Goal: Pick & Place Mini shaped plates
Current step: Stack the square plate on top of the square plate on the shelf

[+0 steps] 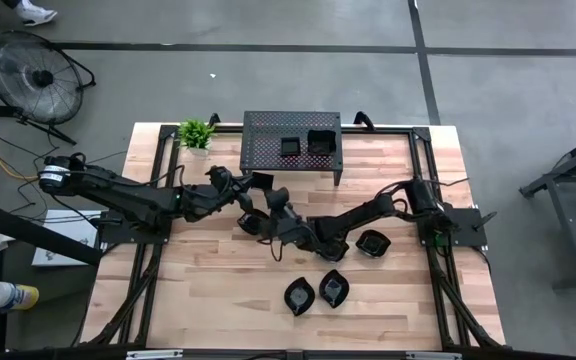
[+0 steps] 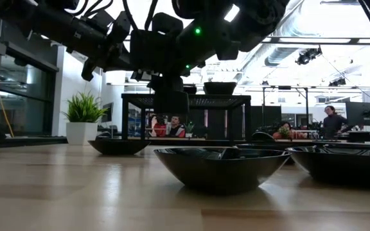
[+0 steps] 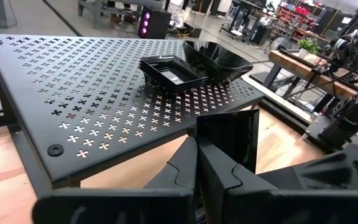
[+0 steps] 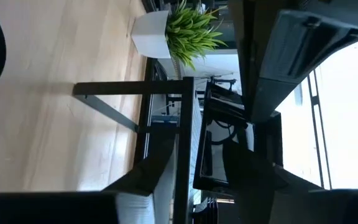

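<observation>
One square mini plate (image 3: 227, 138) sits pinched on edge in my left pincer (image 3: 213, 177), closed tight on it just short of the perforated stand (image 3: 61, 93), where a stack of square plates (image 3: 171, 73) and a deeper dish (image 3: 215, 59) already rest. Several more plates (image 1: 334, 288) lie on the tabletop (image 1: 208, 300) nearer me. My right pincer (image 1: 280, 222) hangs close beside the left; it is open, though I cannot tell how far. I judge the risks as the arms clipping each other, or the glossy plate slipping or catching the stand's edge.
</observation>
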